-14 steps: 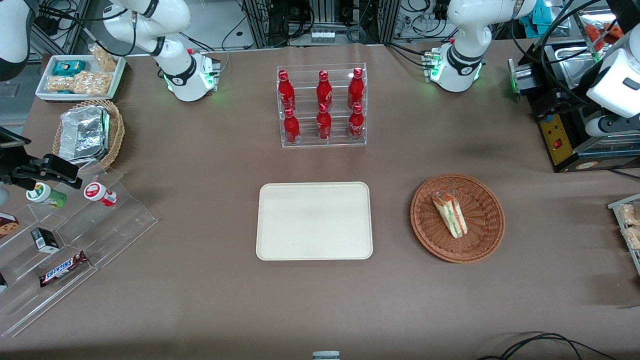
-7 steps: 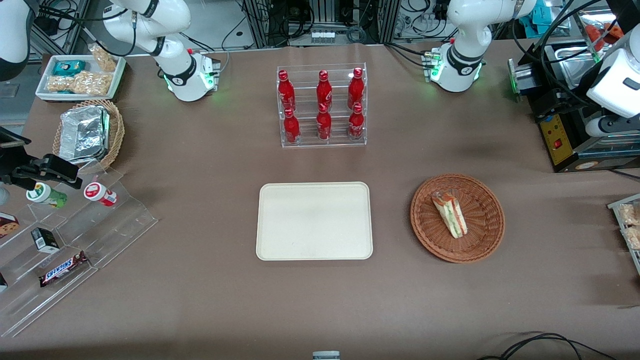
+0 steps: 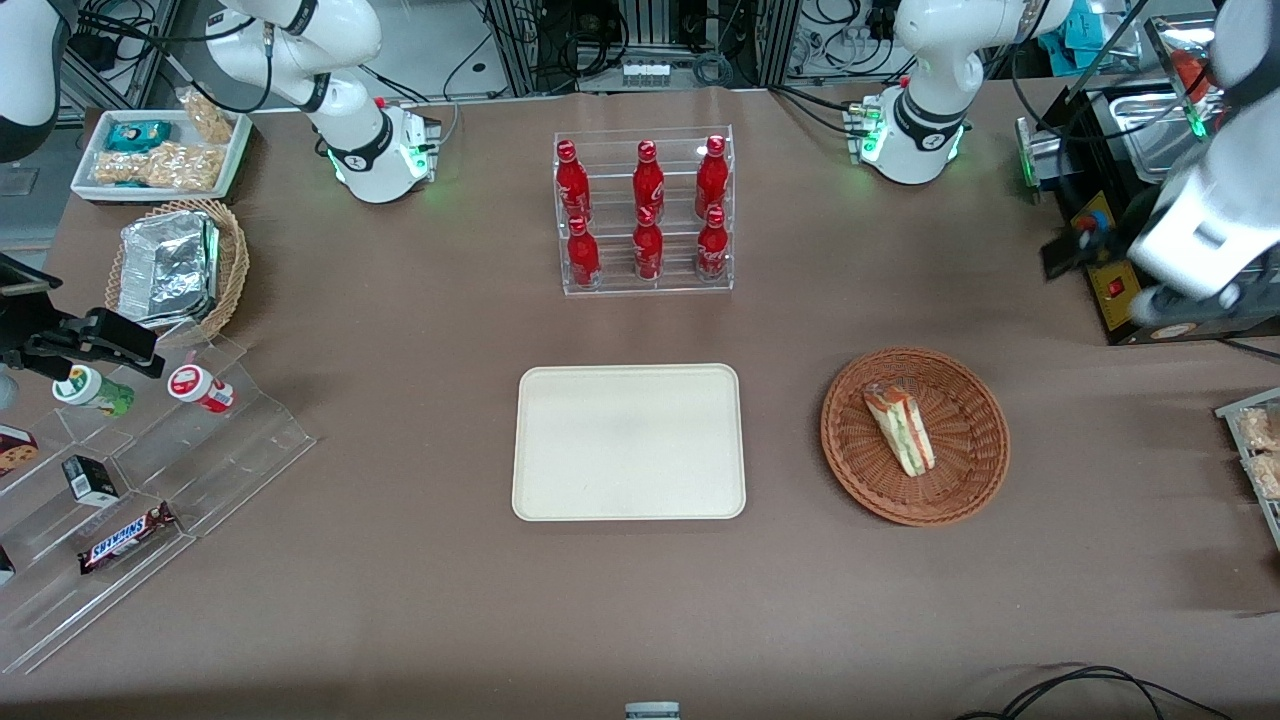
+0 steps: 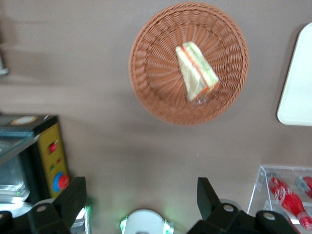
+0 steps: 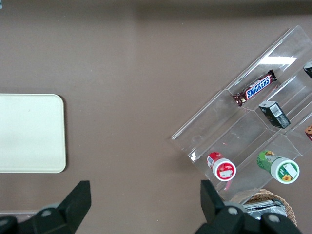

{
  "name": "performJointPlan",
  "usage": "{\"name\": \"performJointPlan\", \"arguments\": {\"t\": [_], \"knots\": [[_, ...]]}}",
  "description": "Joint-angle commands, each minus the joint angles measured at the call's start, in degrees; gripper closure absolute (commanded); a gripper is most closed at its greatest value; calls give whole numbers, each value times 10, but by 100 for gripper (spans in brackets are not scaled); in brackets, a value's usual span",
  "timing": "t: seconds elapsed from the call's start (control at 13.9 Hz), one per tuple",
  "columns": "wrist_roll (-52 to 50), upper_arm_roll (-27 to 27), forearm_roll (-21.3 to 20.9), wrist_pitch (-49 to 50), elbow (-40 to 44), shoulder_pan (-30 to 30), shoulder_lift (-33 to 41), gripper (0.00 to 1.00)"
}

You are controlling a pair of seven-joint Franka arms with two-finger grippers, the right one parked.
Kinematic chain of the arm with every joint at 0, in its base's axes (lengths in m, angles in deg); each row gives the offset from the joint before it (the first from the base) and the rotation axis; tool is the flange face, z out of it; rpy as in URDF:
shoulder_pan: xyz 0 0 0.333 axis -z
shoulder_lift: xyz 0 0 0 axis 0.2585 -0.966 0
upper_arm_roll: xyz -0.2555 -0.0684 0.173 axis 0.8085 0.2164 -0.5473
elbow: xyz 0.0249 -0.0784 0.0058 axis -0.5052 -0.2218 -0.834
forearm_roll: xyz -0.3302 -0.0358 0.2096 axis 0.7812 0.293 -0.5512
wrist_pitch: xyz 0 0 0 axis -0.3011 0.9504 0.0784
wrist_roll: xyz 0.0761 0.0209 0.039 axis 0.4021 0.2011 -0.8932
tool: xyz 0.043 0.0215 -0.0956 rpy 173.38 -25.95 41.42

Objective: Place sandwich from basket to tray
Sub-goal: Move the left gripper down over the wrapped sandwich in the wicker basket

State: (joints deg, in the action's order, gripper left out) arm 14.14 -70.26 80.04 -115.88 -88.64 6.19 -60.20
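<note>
1. A brown table covering (image 3: 400, 600) is spanning the whole work surface; soft shadows are falling across it.
2. Metal racks with tangled cables (image 3: 650, 40) are standing above the table's edge farthest from the front camera.
3. A black cable (image 3: 1090, 690) is lying at the near edge, toward the working arm's end.

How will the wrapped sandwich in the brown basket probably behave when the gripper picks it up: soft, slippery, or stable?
The sandwich shows pale bread and layered filling, so it is probably soft and would squash under a hard pinch. Its clear wrap looks smooth, possibly slippery. It lies flat in the basket, so rolling seems unlikely. The gripper hangs open, high above the table beside the basket.
</note>
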Motion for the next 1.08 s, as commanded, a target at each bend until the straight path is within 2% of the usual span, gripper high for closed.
{"name": "performJointPlan", "arguments": {"t": [0.0, 0.07, 0.22, 0.36, 0.65, 0.79, 1.01], "knots": [[-65, 0, 12, -82, -29, 21, -54, 0], [-116, 2, 19, -104, -29, 28, -76, 0], [-171, 2, 62, -145, -28, 32, -121, 0], [-212, 6, 67, -189, -29, 32, -163, 0], [-334, 6, 48, -277, -28, 29, -232, 0], [-336, 7, 29, -294, -28, 28, -254, 0], [-335, 7, 24, -313, -30, 29, -280, 0]]}}
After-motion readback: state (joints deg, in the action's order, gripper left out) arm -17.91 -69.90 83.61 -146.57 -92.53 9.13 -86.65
